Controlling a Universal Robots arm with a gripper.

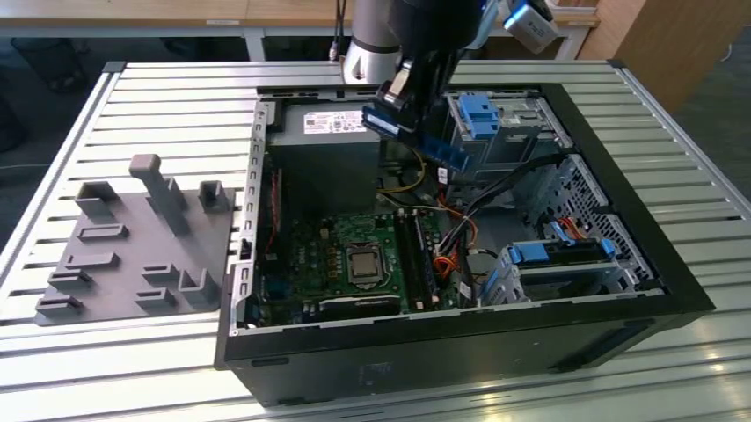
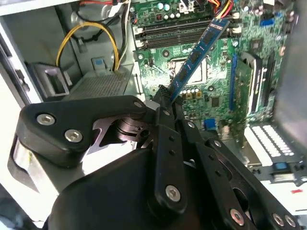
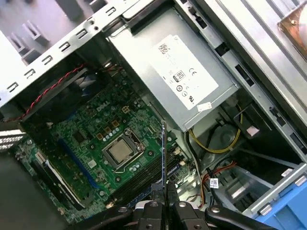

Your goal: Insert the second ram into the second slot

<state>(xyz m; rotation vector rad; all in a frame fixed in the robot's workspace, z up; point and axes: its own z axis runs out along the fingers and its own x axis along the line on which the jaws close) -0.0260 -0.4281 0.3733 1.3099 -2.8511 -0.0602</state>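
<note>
Blue ram stick [image 2: 194, 58], gripped near its middle by the closed hand [image 2: 165, 98], hangs tilted above the motherboard slots [image 2: 168, 32], not yet aligned.

There is one computer case [image 1: 470, 360], with one green circuit board [image 1: 308, 251], one processor [image 3: 121, 151], one power supply [image 1: 323, 132] and two blue brackets [image 1: 481, 114] [image 1: 561, 251] inside. There is also one robot arm [image 1: 373, 40], one memory stick [image 2: 195, 55] and one grey rack [image 1: 118, 264].

Grey holder tray [image 1: 129, 255] on slatted table [image 1: 176, 97]; power supply [image 1: 329, 123], blue drive brackets [image 1: 481, 112] inside case [image 1: 470, 352].
</note>
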